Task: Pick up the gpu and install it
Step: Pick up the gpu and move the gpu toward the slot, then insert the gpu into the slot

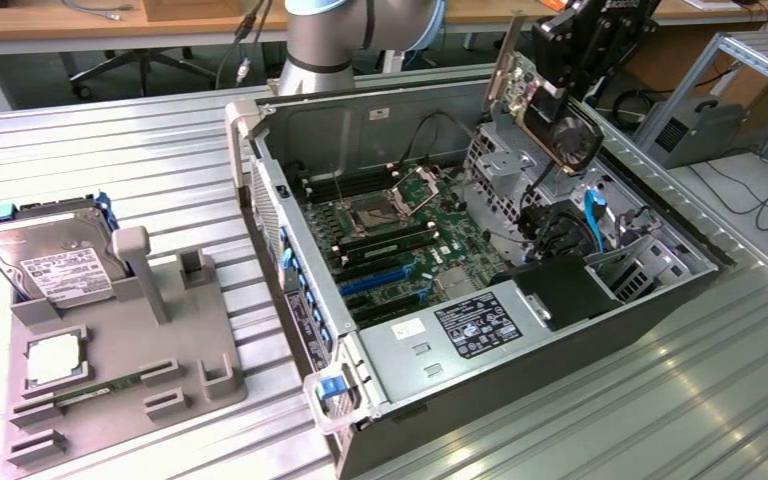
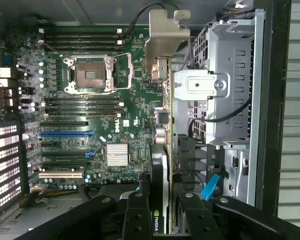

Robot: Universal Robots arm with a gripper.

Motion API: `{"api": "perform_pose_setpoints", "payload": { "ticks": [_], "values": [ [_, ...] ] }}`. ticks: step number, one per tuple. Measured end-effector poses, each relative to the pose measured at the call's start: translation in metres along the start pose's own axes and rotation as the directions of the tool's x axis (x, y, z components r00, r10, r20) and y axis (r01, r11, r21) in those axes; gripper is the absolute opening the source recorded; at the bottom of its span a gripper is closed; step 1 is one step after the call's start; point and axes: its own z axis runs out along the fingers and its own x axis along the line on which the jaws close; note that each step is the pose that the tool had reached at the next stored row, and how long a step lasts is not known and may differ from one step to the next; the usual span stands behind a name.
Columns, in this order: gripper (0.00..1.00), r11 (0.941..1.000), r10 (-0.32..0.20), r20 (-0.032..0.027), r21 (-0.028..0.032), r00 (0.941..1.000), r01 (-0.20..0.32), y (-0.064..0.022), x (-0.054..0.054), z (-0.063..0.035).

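The gpu (image 1: pixel 571 135), a dark card with a round fan and a pale metal bracket (image 1: pixel 506 62), hangs tilted above the open computer case (image 1: pixel 261 150), over its drive bay side at the exterior view's right. My gripper (image 1: pixel 560 98) is shut on it from above. In the wrist view the gpu (image 2: pixel 159 165) runs edge-on between my black fingers (image 2: pixel 138 210), with its bracket (image 2: pixel 165 40) at the far end. The motherboard (image 2: pixel 90 100) with its blue slots (image 2: pixel 65 134) lies below, off to one side of the card.
A silver hard drive (image 1: pixel 51 262) stands in a grey holder (image 1: pixel 131 350) at the exterior view's left, with a processor chip (image 1: pixel 56 360) and a memory stick (image 1: pixel 91 386). The metal drive cage (image 2: pixel 225 90) and cables (image 1: pixel 558 240) sit close under the card.
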Motion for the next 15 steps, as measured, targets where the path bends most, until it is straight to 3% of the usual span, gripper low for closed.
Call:
{"api": "perform_pose_setpoints", "payload": {
  "ticks": [15],
  "values": [
    [0.27,1.0,0.006,-0.0002,0.0001,1.0,-0.006,-0.0001,-0.0034,0.0001]
  ]
}}
